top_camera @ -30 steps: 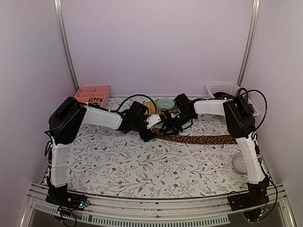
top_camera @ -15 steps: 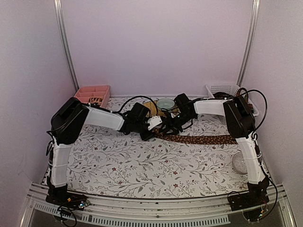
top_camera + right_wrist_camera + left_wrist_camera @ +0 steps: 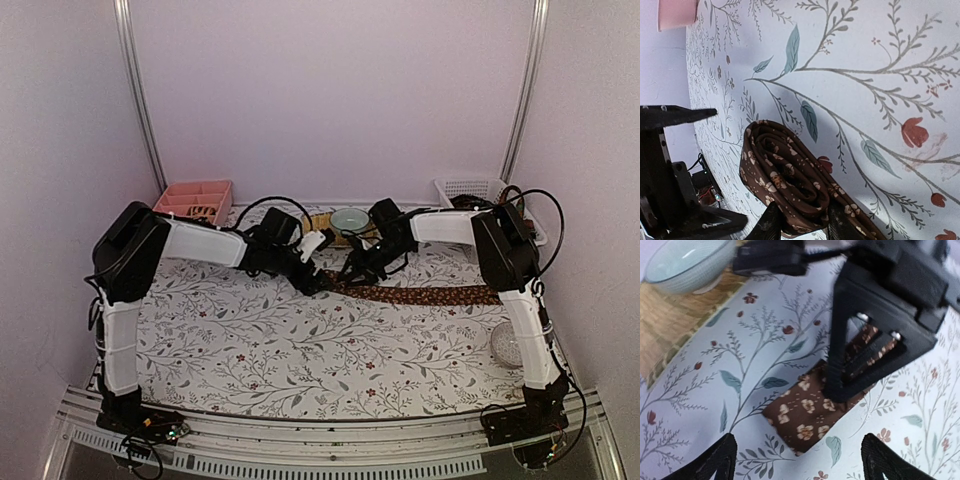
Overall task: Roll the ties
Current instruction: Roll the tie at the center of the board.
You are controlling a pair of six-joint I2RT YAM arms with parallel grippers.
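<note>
tie (image 3: 430,295) flat across mid-table, left end folded into a starter roll | right gripper (image 3: 800,222) pinching that roll | left gripper (image 3: 797,440) spread wide, hovering over it | best: left fingers square the edges, roll tight | bowl (image 3: 687,262) beyond, stay clear

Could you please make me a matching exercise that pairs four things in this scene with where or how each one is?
1. tie
2. bowl
3. pink tray
4. left gripper

A. at the far left corner
B. open, close to the tie's end
C. on the woven mat
D. rolled-over end pinched by the right gripper

Pairs: 1-D, 2-C, 3-A, 4-B
</note>
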